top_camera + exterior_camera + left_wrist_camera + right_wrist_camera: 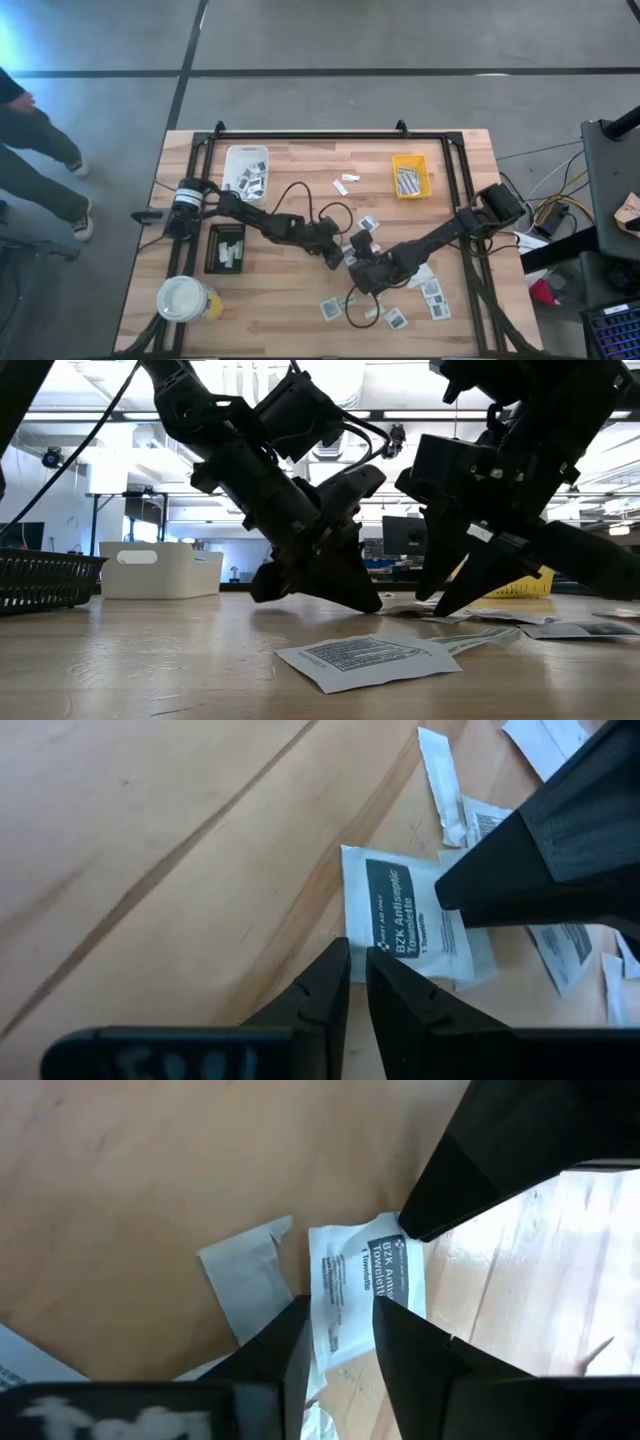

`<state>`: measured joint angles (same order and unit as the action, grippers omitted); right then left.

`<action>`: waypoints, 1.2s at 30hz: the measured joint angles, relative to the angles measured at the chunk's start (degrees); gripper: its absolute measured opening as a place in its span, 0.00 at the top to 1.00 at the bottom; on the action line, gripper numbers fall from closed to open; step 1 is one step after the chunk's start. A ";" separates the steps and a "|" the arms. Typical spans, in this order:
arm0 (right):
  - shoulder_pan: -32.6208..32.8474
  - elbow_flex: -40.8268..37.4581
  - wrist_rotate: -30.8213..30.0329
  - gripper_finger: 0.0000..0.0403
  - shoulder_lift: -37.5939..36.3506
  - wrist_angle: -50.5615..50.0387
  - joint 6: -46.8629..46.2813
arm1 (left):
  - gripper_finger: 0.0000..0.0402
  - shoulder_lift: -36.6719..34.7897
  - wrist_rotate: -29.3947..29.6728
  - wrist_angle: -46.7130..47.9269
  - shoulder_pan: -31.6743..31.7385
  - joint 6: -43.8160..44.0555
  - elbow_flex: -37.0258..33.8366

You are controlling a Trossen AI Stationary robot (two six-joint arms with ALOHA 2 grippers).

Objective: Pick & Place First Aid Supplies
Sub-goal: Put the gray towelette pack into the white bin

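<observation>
Fingers narrowly parted, the right gripper (338,1342) is straddling an antiseptic towelette packet (362,1285) at table centre, while the left gripper (357,982), nearly closed and empty, is pressing in from nine o'clock; more packets (432,290) are lying toward four o'clock.

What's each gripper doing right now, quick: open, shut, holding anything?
Left gripper: fingers nearly together at the edge of an antiseptic towelette packet; grip cannot be told.
Right gripper: open, straddling the same packet, nothing held.
</observation>
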<state>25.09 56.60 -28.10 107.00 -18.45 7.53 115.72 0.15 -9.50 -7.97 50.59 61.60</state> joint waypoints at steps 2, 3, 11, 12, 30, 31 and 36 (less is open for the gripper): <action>0.58 -0.04 -0.19 0.74 0.00 0.40 0.02 | 0.85 0.00 -0.50 0.00 0.02 0.81 0.00; 0.87 -0.11 -0.21 0.74 0.04 0.95 -0.02 | 0.85 0.00 -0.60 0.00 0.07 1.02 0.00; 1.75 -1.23 -0.37 0.75 0.15 6.74 -2.57 | 0.85 0.00 -0.91 -0.01 0.31 3.59 0.00; 1.63 -1.74 -0.40 0.75 0.15 7.43 -2.62 | 0.85 0.00 -0.93 -0.02 0.31 3.61 0.00; 3.90 -2.82 0.65 0.76 -0.13 5.05 -11.57 | 0.85 -0.04 -0.71 2.82 0.59 3.14 0.14; 4.16 -2.82 1.00 0.76 -0.15 4.80 -12.51 | 0.85 -0.04 -0.73 2.82 0.61 3.13 0.13; 5.38 -2.80 3.80 0.76 -1.04 2.66 -18.44 | 0.85 -0.04 -0.68 2.80 0.63 3.08 0.13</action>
<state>30.47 53.80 -24.30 105.96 -15.79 -10.91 115.68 -0.53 -6.69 -7.33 53.67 61.73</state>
